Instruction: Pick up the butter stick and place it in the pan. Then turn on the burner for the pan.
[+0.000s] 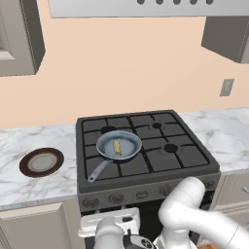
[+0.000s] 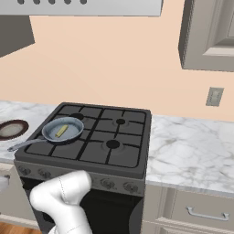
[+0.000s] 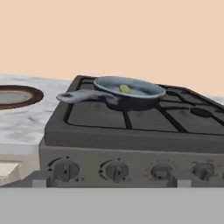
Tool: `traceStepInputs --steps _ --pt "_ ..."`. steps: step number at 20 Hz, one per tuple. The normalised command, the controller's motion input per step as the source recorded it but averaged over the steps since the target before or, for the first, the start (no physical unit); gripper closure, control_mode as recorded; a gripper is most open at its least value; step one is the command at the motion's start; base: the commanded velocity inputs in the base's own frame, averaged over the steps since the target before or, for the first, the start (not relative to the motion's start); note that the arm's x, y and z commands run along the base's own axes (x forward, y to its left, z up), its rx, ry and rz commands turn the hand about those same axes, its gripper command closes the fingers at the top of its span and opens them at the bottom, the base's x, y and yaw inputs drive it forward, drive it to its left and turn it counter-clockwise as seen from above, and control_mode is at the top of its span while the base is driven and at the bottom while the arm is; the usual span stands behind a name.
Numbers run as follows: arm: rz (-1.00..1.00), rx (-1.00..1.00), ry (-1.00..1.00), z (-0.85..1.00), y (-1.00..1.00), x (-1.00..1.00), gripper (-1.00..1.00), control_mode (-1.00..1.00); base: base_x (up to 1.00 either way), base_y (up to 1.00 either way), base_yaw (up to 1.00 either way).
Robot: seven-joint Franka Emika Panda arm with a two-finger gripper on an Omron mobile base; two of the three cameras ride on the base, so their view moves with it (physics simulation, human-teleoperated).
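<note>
The butter stick lies inside the pan. The pan rests on the front left burner of the stove, with its handle pointing toward the front left. My gripper hangs low in front of the stove, level with the row of knobs and facing them. It is open, the fingertips stand far apart and nothing is between them. From the left base camera my hand is just below the stove's front panel.
A round plate with a dark brown rim sits on the marble counter left of the stove. Several knobs line the stove front. Cabinets hang above on both sides, and a wall outlet is at the right.
</note>
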Motion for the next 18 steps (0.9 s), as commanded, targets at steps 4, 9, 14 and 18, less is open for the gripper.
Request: traceStepInputs --steps 4,9,14,18 --pt "0.07 0.05 -0.17 -0.22 -0.01 0.31 -1.00 -1.00 0.00 0.00 0.00" --pt "0.06 0.06 -0.09 -0.27 0.04 0.37 -1.00 -1.00 0.00 0.00 0.00" --pt "0.00 0.02 0.00 -0.35 0.23 0.30 -1.00 -1.00 0.00 0.00 0.00" --pt "0.00 0.02 0.00 -0.40 0.33 0.25 -1.00 -1.00 0.00 0.00 0.00"
